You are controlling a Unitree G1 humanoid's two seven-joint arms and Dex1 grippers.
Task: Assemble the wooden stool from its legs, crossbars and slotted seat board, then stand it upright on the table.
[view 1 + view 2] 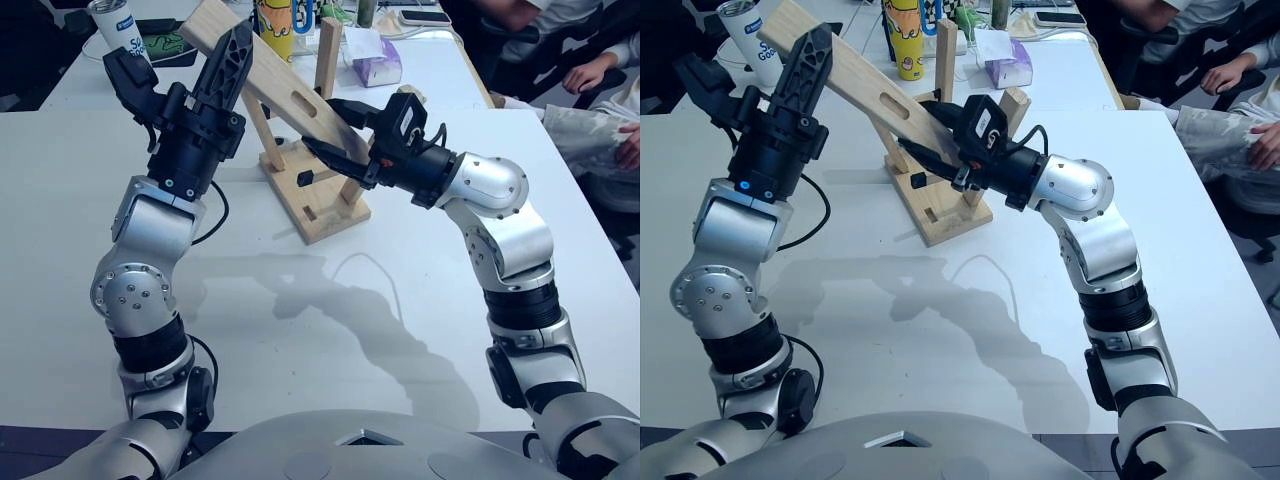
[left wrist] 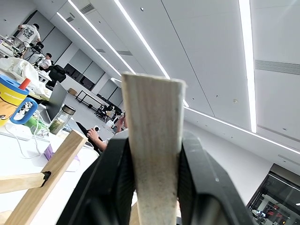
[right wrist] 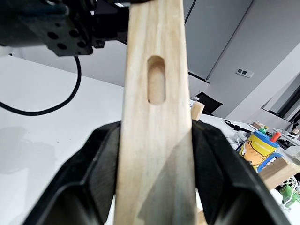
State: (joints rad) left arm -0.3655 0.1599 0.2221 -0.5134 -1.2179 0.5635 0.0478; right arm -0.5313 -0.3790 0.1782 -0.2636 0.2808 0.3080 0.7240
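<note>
Left claw (image 2: 154, 154): clamped edge-on across the upper end of the slotted seat board (image 1: 272, 82). Right claw (image 3: 157, 159): clamped lower down, just beside a slot (image 3: 156, 79). The board is held tilted over the leg frame (image 1: 322, 205) on the worktop (image 1: 420, 300), probably so its slots can line up with the leg tops. The wrist views confirm both grips; the eye views add the tilt and the frame's position.

Blue print on the white cup (image 1: 118, 28) cannot be read whole
</note>
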